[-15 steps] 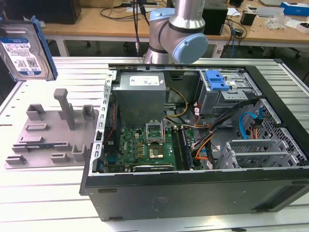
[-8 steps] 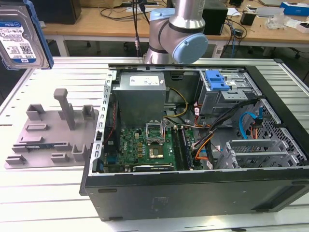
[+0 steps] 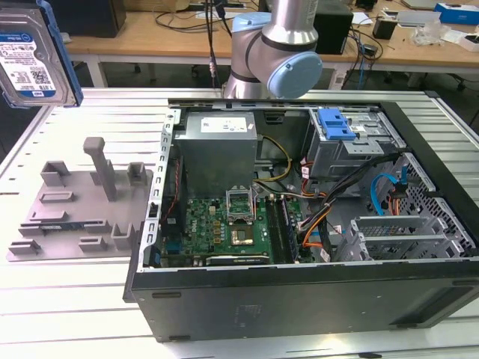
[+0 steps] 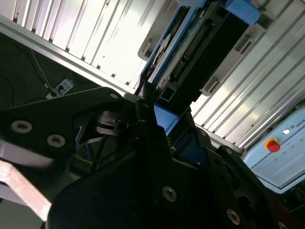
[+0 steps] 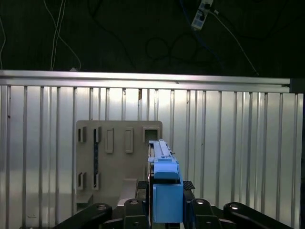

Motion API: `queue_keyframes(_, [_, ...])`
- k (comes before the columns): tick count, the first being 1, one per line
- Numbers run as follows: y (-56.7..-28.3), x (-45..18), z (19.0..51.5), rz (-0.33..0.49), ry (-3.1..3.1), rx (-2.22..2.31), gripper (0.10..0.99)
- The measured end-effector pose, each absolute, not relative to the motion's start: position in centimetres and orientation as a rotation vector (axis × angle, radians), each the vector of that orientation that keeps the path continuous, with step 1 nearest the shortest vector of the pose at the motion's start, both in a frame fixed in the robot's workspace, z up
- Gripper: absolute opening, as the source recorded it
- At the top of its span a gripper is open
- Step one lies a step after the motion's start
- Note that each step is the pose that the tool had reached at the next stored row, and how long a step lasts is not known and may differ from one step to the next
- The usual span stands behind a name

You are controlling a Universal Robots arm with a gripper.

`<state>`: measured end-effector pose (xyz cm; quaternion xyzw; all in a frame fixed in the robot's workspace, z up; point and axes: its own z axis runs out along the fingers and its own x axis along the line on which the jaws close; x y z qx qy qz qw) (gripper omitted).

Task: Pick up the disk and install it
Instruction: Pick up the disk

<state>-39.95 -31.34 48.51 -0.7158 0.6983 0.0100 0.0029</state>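
**Held aloft: the disk (image 3: 34, 56) clamped in the gripper (image 5: 165, 187), well clear of the computer case (image 3: 299, 299)**

Exterior view: the disk hangs in the air at the far corner on the exterior view's left. Its label faces the camera, the blue frame runs along its edge, and it is partly cut by the picture border. It sits high above the ribbed metal table (image 3: 67, 314), well apart from the open case. A grey fixture plate (image 3: 82, 202) lies flat on the table just beside the case, on the exterior view's left of it. Inside the case are the green motherboard (image 3: 224, 224), the grey power supply box (image 3: 217, 146) and a blue drive-bay latch (image 3: 334, 123) toward the exterior view's right. The arm (image 3: 281, 45) rises behind the case. Workbenches with cables stand further back.

Second wrist view: the black fingers (image 4: 147, 124) are closed tight on the disk (image 4: 190, 52), pinching the blue frame at one end. The rest of the disk juts out past the fingertips with its connector edge showing. Table ribs run behind it. A pale panel with a red button (image 4: 272, 144) sits off the table edge.

First wrist view: the disk is seen edge-on, with the blue frame end squeezed between two fingers and no gap visible on either side. The fixture plate (image 5: 119, 157) lies on the table beyond it. Past the table rail is dark floor with loose cables and a power strip (image 5: 199, 19).
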Motion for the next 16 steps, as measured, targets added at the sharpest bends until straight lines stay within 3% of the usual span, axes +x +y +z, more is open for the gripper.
queue_keyframes(16, [-34.2,-36.9,48.7,0.032,2.190,-2.244,0.369])
